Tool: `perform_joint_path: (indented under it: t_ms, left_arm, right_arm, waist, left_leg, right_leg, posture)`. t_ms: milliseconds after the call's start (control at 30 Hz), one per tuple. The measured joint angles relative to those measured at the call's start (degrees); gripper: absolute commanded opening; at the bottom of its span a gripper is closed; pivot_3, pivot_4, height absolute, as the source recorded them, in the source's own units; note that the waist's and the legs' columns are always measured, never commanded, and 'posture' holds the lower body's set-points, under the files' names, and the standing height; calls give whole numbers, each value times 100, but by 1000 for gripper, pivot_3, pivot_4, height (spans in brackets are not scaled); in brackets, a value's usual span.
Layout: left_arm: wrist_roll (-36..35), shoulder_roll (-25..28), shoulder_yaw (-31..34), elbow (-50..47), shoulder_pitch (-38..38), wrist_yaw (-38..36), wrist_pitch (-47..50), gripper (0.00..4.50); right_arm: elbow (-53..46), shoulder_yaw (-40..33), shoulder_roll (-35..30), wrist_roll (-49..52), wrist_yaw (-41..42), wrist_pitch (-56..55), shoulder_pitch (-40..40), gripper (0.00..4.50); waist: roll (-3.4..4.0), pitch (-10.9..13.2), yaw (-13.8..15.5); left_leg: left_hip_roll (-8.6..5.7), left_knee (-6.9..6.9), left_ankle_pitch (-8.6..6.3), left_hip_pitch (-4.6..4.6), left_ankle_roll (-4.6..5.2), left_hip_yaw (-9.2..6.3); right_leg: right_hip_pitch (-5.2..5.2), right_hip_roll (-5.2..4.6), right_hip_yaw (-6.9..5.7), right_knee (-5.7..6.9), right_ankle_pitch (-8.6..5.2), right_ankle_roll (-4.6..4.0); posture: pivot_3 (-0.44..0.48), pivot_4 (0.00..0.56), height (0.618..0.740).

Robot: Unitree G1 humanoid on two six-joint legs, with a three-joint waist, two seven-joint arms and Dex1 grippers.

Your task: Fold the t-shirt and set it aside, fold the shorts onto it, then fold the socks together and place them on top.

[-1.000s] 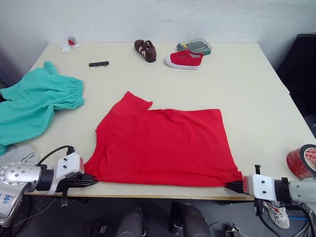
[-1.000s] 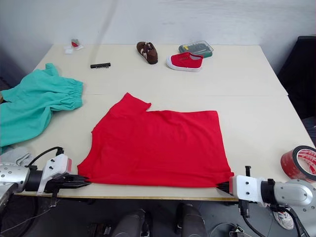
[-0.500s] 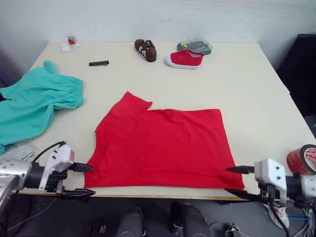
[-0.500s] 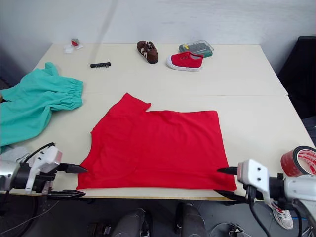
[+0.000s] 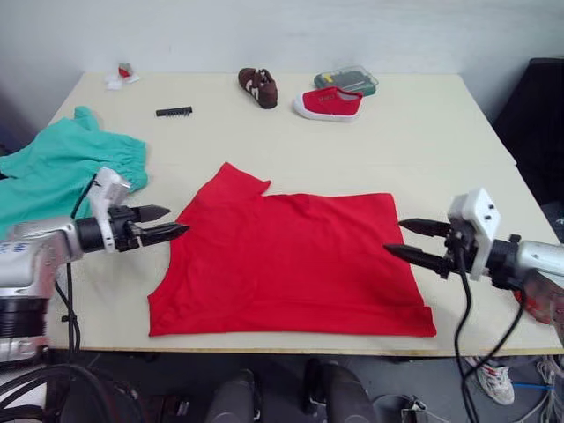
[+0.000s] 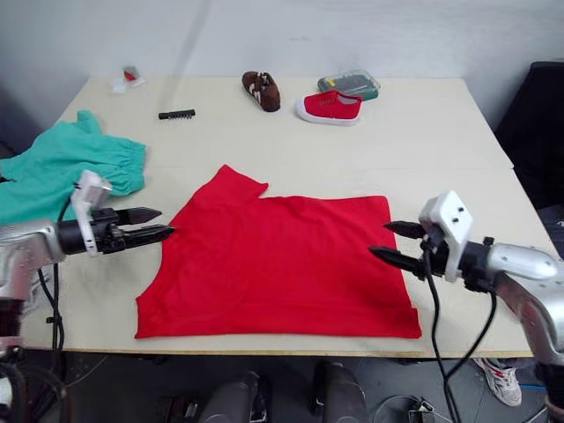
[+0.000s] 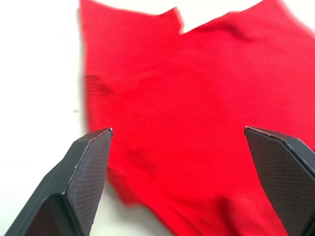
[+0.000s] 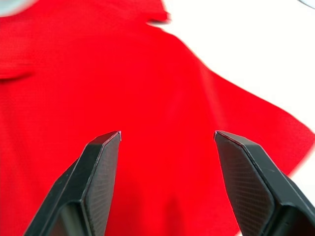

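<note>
Red cotton t-shirt [image 5: 291,260] lies flat near the table's front edge, and my left gripper [image 5: 167,225] and right gripper [image 5: 407,240], both spread open and empty, flank its sides to fold it.

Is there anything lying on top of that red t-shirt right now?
Nothing lies on the t-shirt; it is spread flat on the table. The left hand and right hand are open at its side edges. Whatever might be under the cloth is covered.
</note>
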Motion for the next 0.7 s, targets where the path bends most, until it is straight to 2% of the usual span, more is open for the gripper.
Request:
perform_joint_path:
  t_ms: [200, 267, 533, 700]
  left_arm:
    - [639, -645, -295, 1157, -975, 458, -737, 4486]
    - [802, -818, -326, 1623, -1227, 599, -967, 4486]
    - [1391, -1323, -311, 3752, -2569, 1299, -2128, 4486]
    - [1596, -1449, -269, 4629, -3017, 1553, -2526, 4486]
  right_arm:
    - [1264, 850, 532, -836, -247, -13, -1228, 3051]
    - [1728, 1069, 703, -1143, -321, -102, -1542, 3051]
    - [4174, 1301, 1437, -2123, -810, -652, -3100, 3051]
    - [5382, 1232, 1634, -2417, -1058, -1007, -3701, 3051]
  waist:
    - [-5, -2, 6]
    - [-5, -2, -2]
    - [-16, 5, -126]
    - [-16, 5, -186]
  left_leg:
    - [-2, 61, 8, -85, 7, 9]
    - [-2, 81, 7, -88, 8, 11]
    - [-7, 100, 38, -90, 23, 16]
    - [-7, 95, 39, -90, 21, 22]
  right_leg:
    - [-67, 6, -1, 31, 2, 4]
    - [-66, 6, 1, 39, 5, 9]
    - [-64, -8, 11, 46, 44, 27]
    - [-66, -8, 12, 48, 45, 27]
  posture:
    - [0, 150, 740]
    - [0, 150, 740]
    - [0, 150, 740]
    - [0, 150, 740]
